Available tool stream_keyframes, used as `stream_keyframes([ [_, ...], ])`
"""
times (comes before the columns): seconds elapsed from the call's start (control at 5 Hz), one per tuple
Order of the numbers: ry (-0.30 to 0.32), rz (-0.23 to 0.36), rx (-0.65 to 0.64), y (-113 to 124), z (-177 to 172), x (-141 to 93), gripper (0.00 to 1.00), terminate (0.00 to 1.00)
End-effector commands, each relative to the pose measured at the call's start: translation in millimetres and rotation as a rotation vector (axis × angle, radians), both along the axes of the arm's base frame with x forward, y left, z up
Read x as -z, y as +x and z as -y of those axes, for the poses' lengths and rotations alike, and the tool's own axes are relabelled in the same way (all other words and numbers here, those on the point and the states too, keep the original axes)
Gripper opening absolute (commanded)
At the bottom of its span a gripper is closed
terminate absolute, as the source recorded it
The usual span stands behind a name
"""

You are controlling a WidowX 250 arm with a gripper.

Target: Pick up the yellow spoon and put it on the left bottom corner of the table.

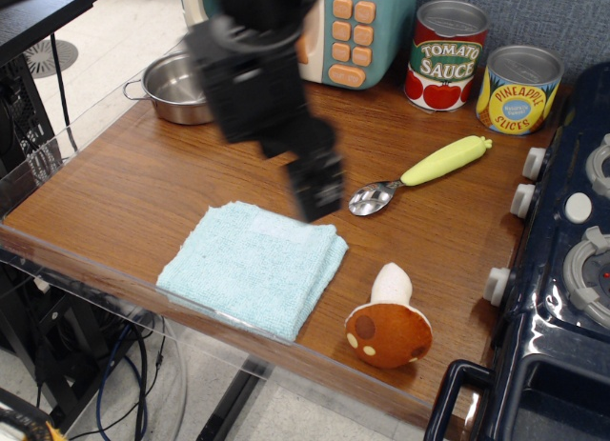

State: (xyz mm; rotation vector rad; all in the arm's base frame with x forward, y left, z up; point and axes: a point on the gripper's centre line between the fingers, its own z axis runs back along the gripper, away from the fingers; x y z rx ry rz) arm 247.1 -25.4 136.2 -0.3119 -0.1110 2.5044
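Observation:
The yellow spoon [424, 170] lies on the brown wooden table [124, 193], right of centre, its silver bowl toward the front left and its yellow-green corn-cob handle toward the back right. My gripper [317, 201] is a black, motion-blurred block hanging above the table, its tip just left of the spoon's bowl and over the far right corner of a light blue cloth [255, 264]. The jaws look closed with nothing between them. The table's front left corner lies left of the cloth.
A brown toy mushroom [388, 322] lies at the front right. A tomato sauce can [446, 55], a pineapple can [518, 90] and a toy microwave [351, 31] stand at the back. A small steel pot [178, 87] sits back left. A dark blue toy stove [562, 270] fills the right side.

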Motion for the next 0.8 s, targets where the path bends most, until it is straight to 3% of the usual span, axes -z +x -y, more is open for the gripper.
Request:
stream_keyframes([
  [0.0, -0.010, 0.039, -0.099, 50.6, 15.0, -4.1, 1.00, 0.00],
  [0.4, -0.012, -0.002, -0.146, 107.3, 7.7, 23.3, 1.00, 0.00],
  [0.6, -0.056, 0.004, -0.178, 132.0, 5.8, 34.8, 1.00, 0.00],
])
